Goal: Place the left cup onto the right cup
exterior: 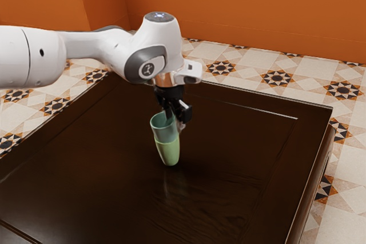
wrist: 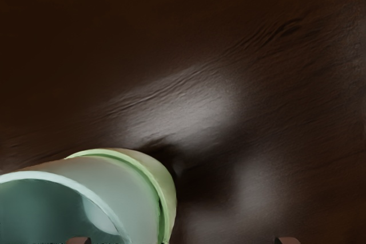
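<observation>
A teal cup [exterior: 160, 128] sits nested inside a light green cup [exterior: 170, 151] near the middle of the dark wooden table [exterior: 251, 158]. The pair leans, and the green cup's base rests on the tabletop. My gripper [exterior: 171, 118] reaches down from above and is open at the teal cup's rim on the side toward the exterior view's right. Right under the hand in the wrist view, the teal cup [wrist: 51, 210] shows its open mouth, with the green cup's rim [wrist: 150, 178] wrapped around it.
The dark table's bare top [wrist: 229, 55] spreads around the cups. Its raised border runs near the far edge [exterior: 257, 98]. Beyond the table is a patterned tile floor [exterior: 274, 70] and an orange wall [exterior: 257, 4].
</observation>
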